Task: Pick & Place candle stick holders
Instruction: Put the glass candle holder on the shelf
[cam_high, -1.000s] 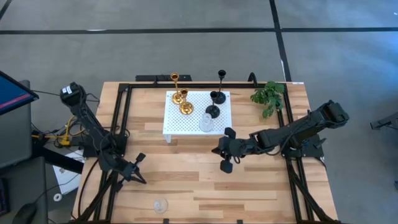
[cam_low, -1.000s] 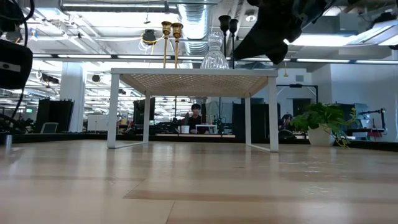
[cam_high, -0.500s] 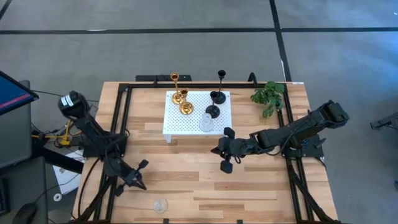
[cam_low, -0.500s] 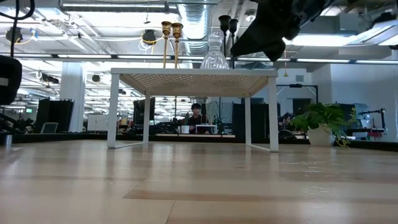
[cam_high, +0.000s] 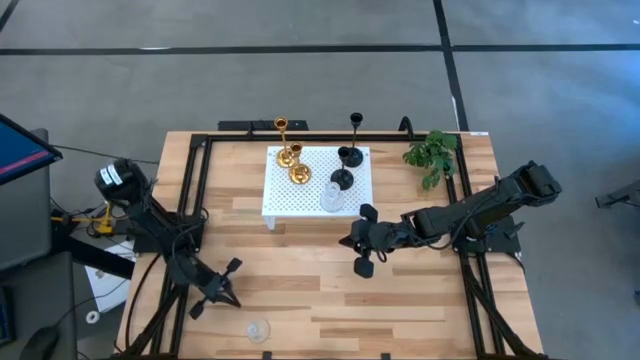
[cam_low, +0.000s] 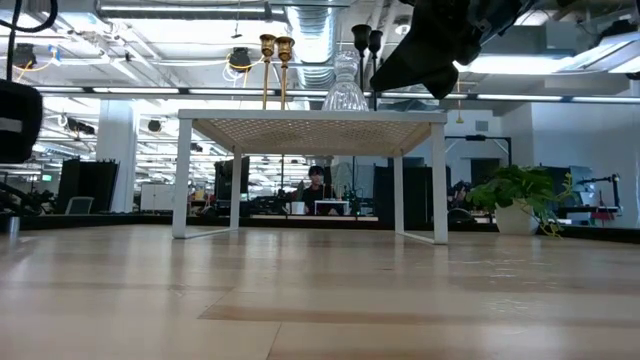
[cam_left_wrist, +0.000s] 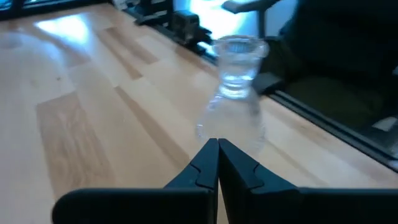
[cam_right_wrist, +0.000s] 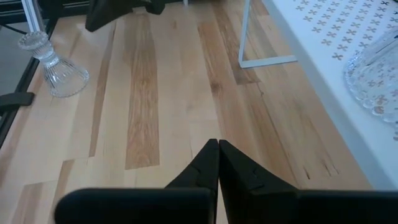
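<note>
A clear glass holder (cam_high: 259, 329) stands upright on its round base on the wooden table near the front edge; it also shows in the left wrist view (cam_left_wrist: 233, 87). My left gripper (cam_high: 228, 299) is shut and empty a little to the far left of it, pointing at it. On the white perforated platform (cam_high: 285, 205) stand two gold holders (cam_high: 293, 163), two black holders (cam_high: 346, 166) and a second clear glass holder (cam_high: 332, 198). My right gripper (cam_high: 347, 243) is shut and empty, just in front of the platform's near right corner.
A green plant in a white pot stands at the table's far right. Black frame rails (cam_high: 196, 180) run along the left, right and far sides. Bare wood lies between the platform and the front edge. People sit in the room behind the table (cam_low: 316, 185).
My left gripper has moved toward the table's near edge, closer to the clear glass holder on the table, staying shut. My right arm and the holders have kept still.
</note>
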